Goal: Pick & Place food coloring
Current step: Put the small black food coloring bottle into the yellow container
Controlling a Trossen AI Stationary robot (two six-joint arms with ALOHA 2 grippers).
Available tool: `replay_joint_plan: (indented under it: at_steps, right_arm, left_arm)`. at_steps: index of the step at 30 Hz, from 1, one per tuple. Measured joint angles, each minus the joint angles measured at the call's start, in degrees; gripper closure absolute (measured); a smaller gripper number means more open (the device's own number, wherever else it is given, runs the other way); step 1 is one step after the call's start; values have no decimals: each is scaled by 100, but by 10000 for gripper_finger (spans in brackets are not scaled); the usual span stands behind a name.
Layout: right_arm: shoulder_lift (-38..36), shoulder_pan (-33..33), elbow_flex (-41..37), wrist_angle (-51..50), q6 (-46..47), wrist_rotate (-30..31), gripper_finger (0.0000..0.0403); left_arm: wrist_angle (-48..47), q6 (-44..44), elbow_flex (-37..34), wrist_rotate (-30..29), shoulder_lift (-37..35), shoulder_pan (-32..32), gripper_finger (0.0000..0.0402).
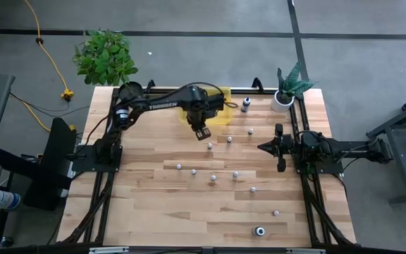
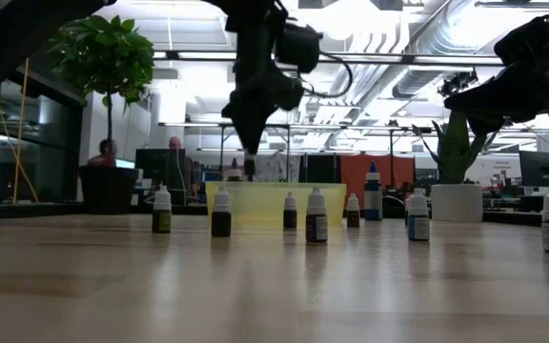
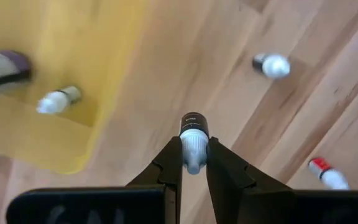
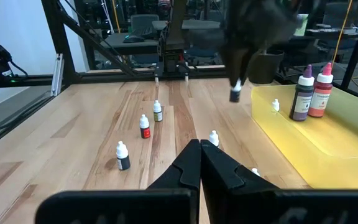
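The left gripper (image 3: 193,163) pinched a tiny white-capped, dark-bodied food coloring bottle (image 3: 193,137) by its cap, in the air just beside the yellow see-through plastic bin (image 1: 220,116). Other small white-capped bottles (image 1: 213,178) stood scattered on the wooden table (image 1: 154,204) in front of this bin. The right gripper (image 4: 199,163) waited with fingers pressed together, well apart from the bin.
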Motion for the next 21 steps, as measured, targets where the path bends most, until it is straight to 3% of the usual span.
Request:
replay_joint_plan:
  at_steps: [5, 21]
  right_arm:
    - [0, 0, 1, 1, 0, -2, 402]
    - [0, 1, -1, 0, 0, -2, 402]
  left_arm:
    - [-103, -366, 331, -139, 0, 218, 359]
    - [-59, -1028, 328, -335, 78, 916, 359]
